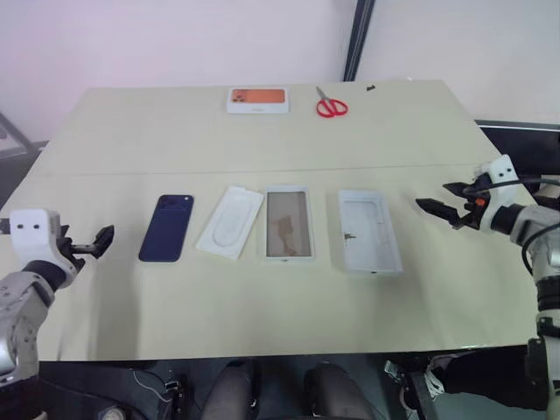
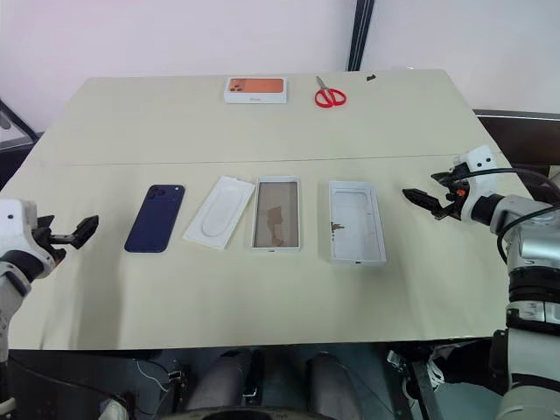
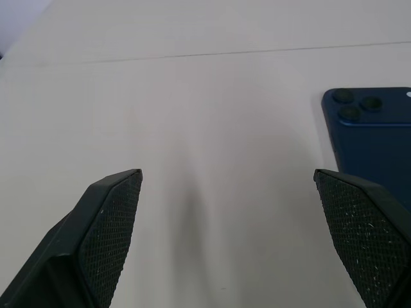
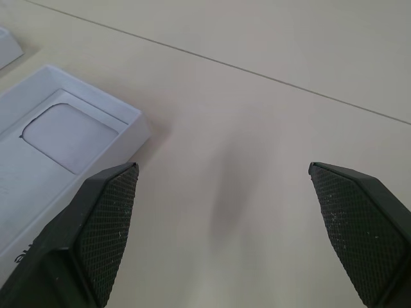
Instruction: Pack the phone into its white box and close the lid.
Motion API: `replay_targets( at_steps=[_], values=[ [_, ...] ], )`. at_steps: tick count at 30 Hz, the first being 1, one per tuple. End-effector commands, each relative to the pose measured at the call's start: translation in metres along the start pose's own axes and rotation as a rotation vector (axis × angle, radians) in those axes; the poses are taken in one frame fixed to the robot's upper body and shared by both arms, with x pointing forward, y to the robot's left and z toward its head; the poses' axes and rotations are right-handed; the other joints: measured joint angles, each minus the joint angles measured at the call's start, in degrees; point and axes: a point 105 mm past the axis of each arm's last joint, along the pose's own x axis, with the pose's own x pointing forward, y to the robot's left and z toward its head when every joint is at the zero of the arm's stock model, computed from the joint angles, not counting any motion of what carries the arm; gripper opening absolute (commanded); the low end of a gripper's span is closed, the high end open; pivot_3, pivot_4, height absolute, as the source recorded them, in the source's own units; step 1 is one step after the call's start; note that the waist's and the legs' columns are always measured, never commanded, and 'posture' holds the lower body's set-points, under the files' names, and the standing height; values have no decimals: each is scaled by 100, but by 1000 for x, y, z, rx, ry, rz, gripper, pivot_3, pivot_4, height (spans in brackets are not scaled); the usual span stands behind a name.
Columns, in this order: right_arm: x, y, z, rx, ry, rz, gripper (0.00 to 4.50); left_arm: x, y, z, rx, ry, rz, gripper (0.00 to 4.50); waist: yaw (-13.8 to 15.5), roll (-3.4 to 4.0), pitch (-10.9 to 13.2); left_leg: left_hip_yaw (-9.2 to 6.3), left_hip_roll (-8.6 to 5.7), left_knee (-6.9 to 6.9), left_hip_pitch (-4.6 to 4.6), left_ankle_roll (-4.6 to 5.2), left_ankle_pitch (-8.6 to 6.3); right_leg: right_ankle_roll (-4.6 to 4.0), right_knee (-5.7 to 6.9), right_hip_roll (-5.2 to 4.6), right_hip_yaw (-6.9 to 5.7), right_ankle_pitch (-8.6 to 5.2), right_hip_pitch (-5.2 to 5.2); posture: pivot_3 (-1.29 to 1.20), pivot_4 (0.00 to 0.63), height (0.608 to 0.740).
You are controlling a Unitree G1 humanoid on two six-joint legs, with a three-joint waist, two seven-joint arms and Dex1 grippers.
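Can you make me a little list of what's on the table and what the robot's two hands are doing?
phone: flat on the table, back up, leftmost in the row
insert: next to the phone
lid: brown inside facing up
white box: open, nothing packed in it
far edge: orange-picture box, red scissors
left gripper: open, holding nothing, left of the phone
right gripper: open, holding nothing, right of the white box

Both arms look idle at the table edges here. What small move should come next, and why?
Probably the left gripper should ease toward the phone beside it. Both grippers stand open and empty, the right gripper near the white box. The phone lies flat on the table, apart from the box, and the lid rests inside-up, so packing has not begun.
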Motion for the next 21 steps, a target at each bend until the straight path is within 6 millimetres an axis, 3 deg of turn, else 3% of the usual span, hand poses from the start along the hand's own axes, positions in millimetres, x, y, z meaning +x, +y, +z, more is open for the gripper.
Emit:
replay_targets(
  at_steps=[1, 15, 21],
  values=[
    [-5, -5, 17, -49, -38, -10, 4445, -3, 0, 8, 19, -29, 4, 4500, 1, 0, 0, 0, 0, 0, 0, 0, 0, 0, 0, 0, 0, 0, 0, 0, 150, 740],
    [3, 15, 21, -83, -57, 38, 4445, 2, 0, 18, 30, -52, -25, 4500, 5, 0, 0, 0, 0, 1, 0, 0, 0, 0, -1, 0, 0, 0, 2, 0, 150, 740],
    [6, 35, 26, -102, -93, 68, 4445, 17, -19, 28, 55, -56, -117, 4500, 27, 0, 0, -2, 0, 2, 0, 0, 0, 0, -1, 0, -3, 0, 5, 0, 150, 740]
  ],
)
